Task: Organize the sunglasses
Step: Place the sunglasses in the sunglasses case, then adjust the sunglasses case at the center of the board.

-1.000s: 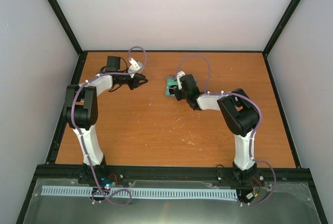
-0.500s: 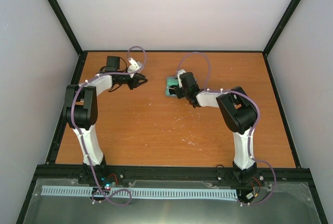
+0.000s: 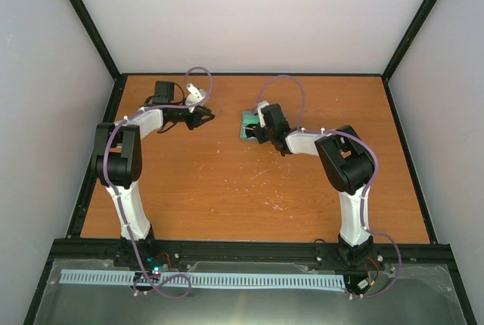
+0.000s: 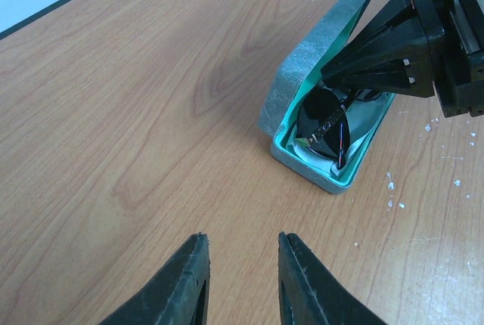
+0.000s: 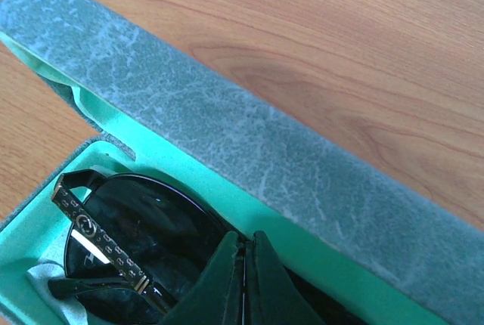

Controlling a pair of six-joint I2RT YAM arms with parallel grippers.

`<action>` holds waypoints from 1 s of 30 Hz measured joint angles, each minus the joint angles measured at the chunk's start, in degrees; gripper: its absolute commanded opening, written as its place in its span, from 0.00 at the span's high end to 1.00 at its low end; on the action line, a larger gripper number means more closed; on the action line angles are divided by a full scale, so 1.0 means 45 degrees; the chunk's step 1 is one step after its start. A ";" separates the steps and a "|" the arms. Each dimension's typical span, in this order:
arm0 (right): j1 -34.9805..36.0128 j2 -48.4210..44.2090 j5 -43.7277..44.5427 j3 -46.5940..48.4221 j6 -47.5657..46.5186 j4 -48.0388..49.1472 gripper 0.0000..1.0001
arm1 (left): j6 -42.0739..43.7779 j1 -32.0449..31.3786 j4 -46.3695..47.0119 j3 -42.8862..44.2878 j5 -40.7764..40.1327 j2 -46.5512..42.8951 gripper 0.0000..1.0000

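Observation:
The sunglasses (image 5: 128, 234), black with round dark lenses, lie inside the open grey-blue case (image 5: 227, 136) with green lining, on a pale cloth (image 5: 49, 280). My right gripper (image 5: 243, 240) is shut, its tips down on the sunglasses just in front of the raised lid. The top view shows the case (image 3: 246, 119) at the table's back middle, with the right gripper (image 3: 255, 130) over it. My left gripper (image 4: 242, 238) hovers open and empty over bare wood, left of the case (image 4: 302, 64). The sunglasses (image 4: 325, 117) and the right gripper's fingers (image 4: 378, 45) show there too. The left gripper (image 3: 203, 119) is well apart from the case.
White specks (image 3: 265, 181) are scattered over the wooden table (image 3: 227, 204) near its middle. A black frame rail (image 3: 97, 166) runs along the table's edges, with pale walls behind it.
The right arm's elbow has shifted slightly left and back while its gripper stays at the case. The left arm has not moved.

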 measured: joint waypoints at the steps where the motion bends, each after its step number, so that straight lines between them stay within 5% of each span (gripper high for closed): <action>1: -0.0005 0.0000 0.0010 0.0024 0.0000 -0.0034 0.97 | 0.0000 0.0000 0.0005 0.0000 0.0005 0.0000 0.72; 16: 0.0000 -0.2220 0.1195 -0.1307 0.0185 -0.0719 0.84 | -0.0049 -0.0034 -0.0015 0.0044 0.0005 0.0029 0.72; 19: 0.0000 -0.3536 0.1821 -0.1953 0.0767 -0.0806 0.97 | -0.0058 -0.0189 -0.0267 0.0656 0.0005 0.0384 0.77; 24: -0.0068 -0.5275 0.3589 -0.2589 0.4240 -0.2045 0.97 | -0.0063 -0.0583 -0.1093 0.3240 0.0010 0.1851 0.81; 30: -0.0588 -0.4959 0.4308 -0.2448 0.9403 -0.5508 0.97 | -0.0078 -0.1083 -0.2973 0.7805 -0.0039 0.4420 0.82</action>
